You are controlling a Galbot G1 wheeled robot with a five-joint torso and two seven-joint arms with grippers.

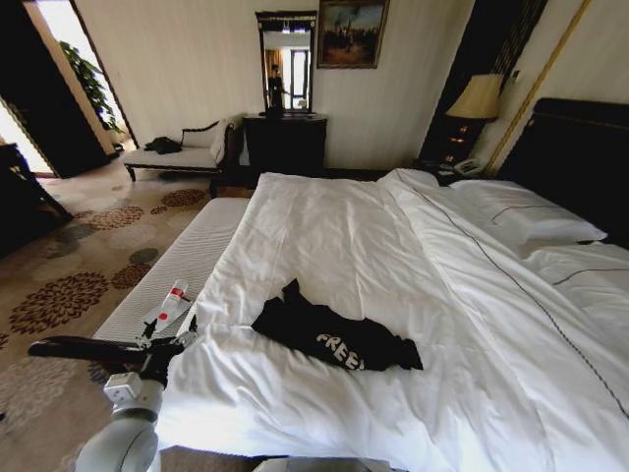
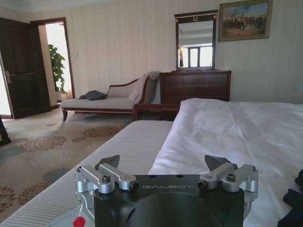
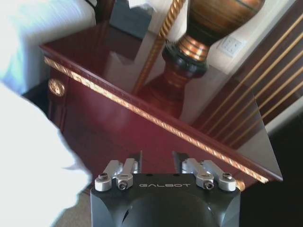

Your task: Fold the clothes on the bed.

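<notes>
Left gripper (image 2: 163, 163) hovering at bed's (image 1: 324, 236) near left edge, jaws spread wide, gripping nothing. Black "FREE!" T-shirt (image 1: 334, 336) lying crumpled on white duvet near foot edge, apart from gripper. Right gripper (image 3: 156, 160) hanging before dark wooden nightstand (image 3: 118, 118), jaws narrow, gripping nothing.
</notes>
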